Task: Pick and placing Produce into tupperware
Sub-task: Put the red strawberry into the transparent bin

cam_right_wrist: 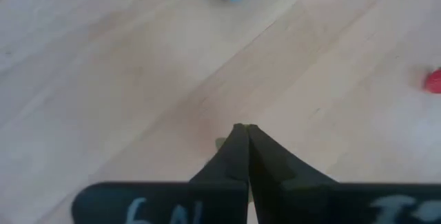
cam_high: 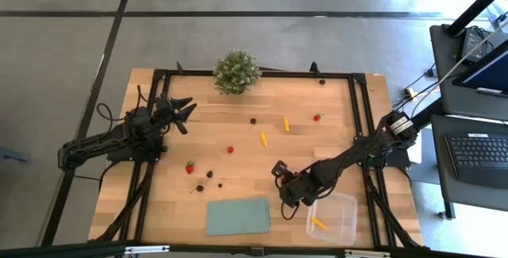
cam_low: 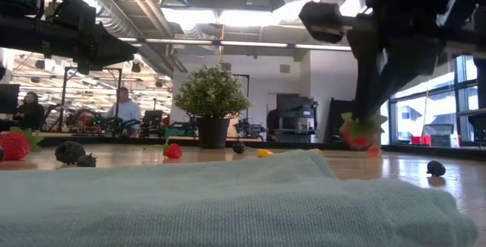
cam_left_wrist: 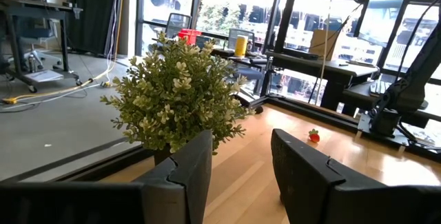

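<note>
strawberry [cam_low: 360, 131] pinched between right fingers [cam_right_wrist: 242, 136].

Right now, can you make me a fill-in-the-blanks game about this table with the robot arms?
1. The small elongated piece inside the clear square plastic box is coloured ___.
2. The right gripper near that box has its two dark fingers ___.
3. The flat rectangular sheet beside the box is pale ___.
Missing words: yellow-orange; shut; green.
</note>
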Action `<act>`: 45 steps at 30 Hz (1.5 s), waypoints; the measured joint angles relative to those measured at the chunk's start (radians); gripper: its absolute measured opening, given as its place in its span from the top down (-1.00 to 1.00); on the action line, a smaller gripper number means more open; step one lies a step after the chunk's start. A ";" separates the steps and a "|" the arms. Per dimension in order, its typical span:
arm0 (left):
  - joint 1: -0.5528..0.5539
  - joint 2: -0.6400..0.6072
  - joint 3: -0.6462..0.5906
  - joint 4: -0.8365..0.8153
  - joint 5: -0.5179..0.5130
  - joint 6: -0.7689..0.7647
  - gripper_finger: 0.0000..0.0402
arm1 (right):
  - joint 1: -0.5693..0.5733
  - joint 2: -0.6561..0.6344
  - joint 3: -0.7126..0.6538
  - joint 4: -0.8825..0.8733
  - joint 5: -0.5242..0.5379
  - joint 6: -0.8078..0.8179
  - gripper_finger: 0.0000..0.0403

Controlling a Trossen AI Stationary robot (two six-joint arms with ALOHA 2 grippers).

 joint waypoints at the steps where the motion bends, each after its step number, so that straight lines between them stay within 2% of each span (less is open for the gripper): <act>1: 0.000 0.000 0.000 0.000 0.000 0.000 0.29 | 0.000 0.000 0.012 -0.026 0.005 0.000 0.99; 4: 0.000 0.000 0.000 0.000 0.000 0.000 0.29 | 0.001 0.000 0.062 -0.111 0.075 0.029 0.99; 8: 0.000 0.000 0.000 0.000 0.000 0.000 0.29 | -0.005 -0.019 0.164 -0.209 0.142 0.198 0.99; 11: 0.000 0.000 0.000 0.000 0.000 0.000 0.29 | -0.011 -0.058 0.253 -0.245 0.150 0.459 1.00; 14: 0.000 0.000 0.000 0.000 0.000 0.000 0.29 | -0.015 -0.089 0.344 -0.348 0.146 0.867 1.00; 16: 0.000 0.000 0.000 0.000 0.005 -0.001 0.29 | -0.002 -0.107 0.398 -0.416 0.106 1.142 1.00; 18: 0.000 0.000 0.000 0.000 0.006 -0.001 0.29 | 0.023 -0.118 0.441 -0.480 0.022 1.344 1.00; 23: 0.000 0.000 0.000 0.000 0.007 -0.001 0.29 | 0.115 -0.117 0.482 -0.625 -0.262 1.693 1.00; 25: 0.000 0.000 0.000 0.000 0.007 -0.001 0.29 | 0.152 -0.114 0.481 -0.680 -0.330 1.838 1.00; 29: 0.000 0.000 0.000 0.000 0.007 -0.001 0.29 | 0.215 -0.109 0.414 -0.782 -0.353 2.129 1.00; 32: 0.000 0.000 0.000 0.000 0.007 -0.001 0.29 | 0.244 -0.108 0.306 -0.750 -0.359 2.253 1.00; 35: 0.000 0.000 0.000 0.000 0.007 0.000 0.29 | 0.265 -0.108 0.183 -0.600 -0.390 2.309 1.00; 40: 0.000 0.000 0.000 0.000 0.007 -0.001 0.29 | 0.293 -0.107 0.003 -0.325 -0.383 2.384 1.00; 45: 0.000 0.000 0.000 0.000 0.008 -0.001 0.29 | 0.309 -0.107 -0.104 -0.263 -0.368 2.428 1.00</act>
